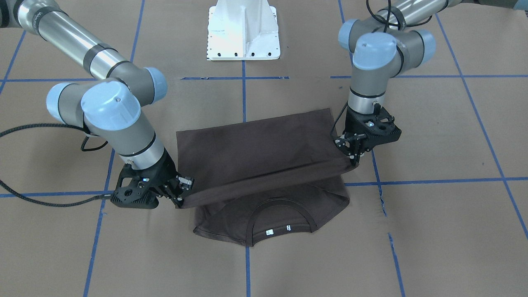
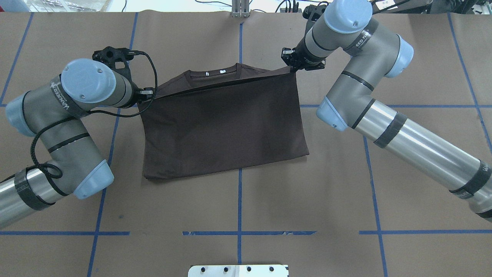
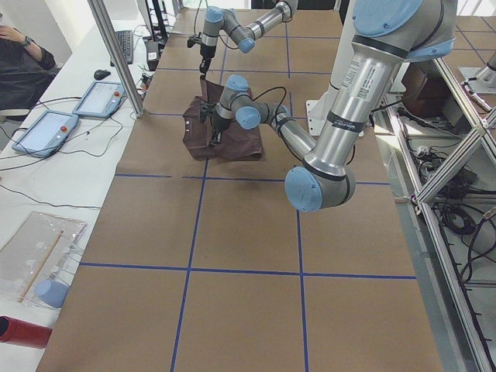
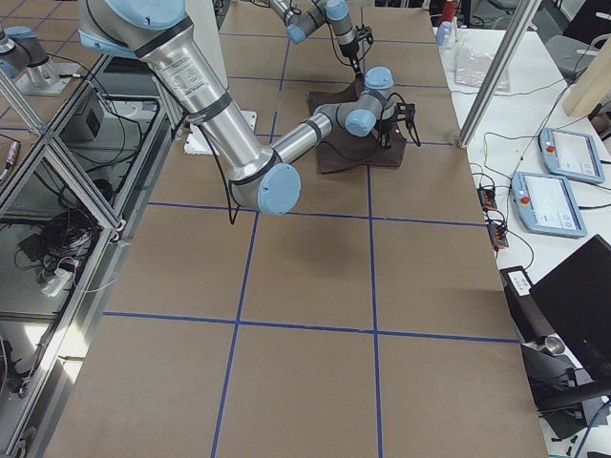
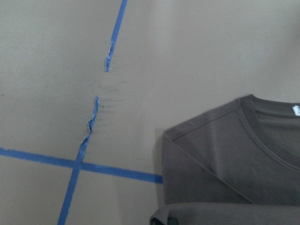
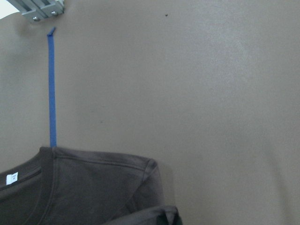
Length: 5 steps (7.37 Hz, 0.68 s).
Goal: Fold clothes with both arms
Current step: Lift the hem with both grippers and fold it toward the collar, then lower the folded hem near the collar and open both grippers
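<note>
The left pincer [image 2: 147, 93] is clamped shut on the raised edge of the T-shirt [image 2: 223, 123], at the shirt's ten o'clock corner in the overhead view. The right pincer [image 2: 291, 64] is pinched tight on the same edge at one o'clock. The shirt lies mid-bench [image 2: 346, 192], its folded-over layer stretched between the two pincers above the collar [image 1: 281, 201].

— Bright, even light from overhead. The white pedestal [image 1: 243, 29] is blown out, and the right arm [image 1: 62, 35] has a glare streak along its metal tube.
— Soft shadows under the lifted T-shirt [image 1: 255, 152]. Both wrist views look hazy and a little grainy.
</note>
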Available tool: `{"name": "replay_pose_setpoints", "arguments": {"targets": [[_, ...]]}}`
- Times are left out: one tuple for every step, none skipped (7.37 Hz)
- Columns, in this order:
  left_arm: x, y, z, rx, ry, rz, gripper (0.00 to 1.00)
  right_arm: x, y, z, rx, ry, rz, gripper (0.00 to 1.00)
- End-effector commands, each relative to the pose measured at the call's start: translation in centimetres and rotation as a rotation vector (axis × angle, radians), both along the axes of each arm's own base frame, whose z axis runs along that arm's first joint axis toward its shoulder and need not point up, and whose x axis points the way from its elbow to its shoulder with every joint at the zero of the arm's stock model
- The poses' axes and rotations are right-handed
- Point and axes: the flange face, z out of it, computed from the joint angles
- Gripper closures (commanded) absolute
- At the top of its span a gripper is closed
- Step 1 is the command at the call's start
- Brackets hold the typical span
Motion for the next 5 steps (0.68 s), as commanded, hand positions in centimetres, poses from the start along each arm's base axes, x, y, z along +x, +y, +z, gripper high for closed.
{"name": "replay_pose_setpoints", "arguments": {"targets": [[0.0,-1.6,2.3,0.007,-0.033,0.009,1.0,-0.2,-1.9,0.9,-0.006,0.011,0.005,1.0],[0.1,-1.7,1.9,0.012,-0.03,0.008,1.0,-0.5,-2.2,0.3,-0.002,0.011,0.005,1.0],[0.5,-2.1,0.7,0.022,-0.018,0.009,1.0,-0.9,-2.8,-0.4,0.001,0.012,0.004,1.0],[0.6,-2.9,-0.5,0.03,-0.007,0.0,1.0,-1.5,-3.5,-1.1,0.001,0.018,0.009,1.0],[0.4,-3.2,-0.7,0.033,-0.005,-0.005,1.0,-1.8,-3.9,-1.1,0.0,0.024,0.007,1.0]]}}
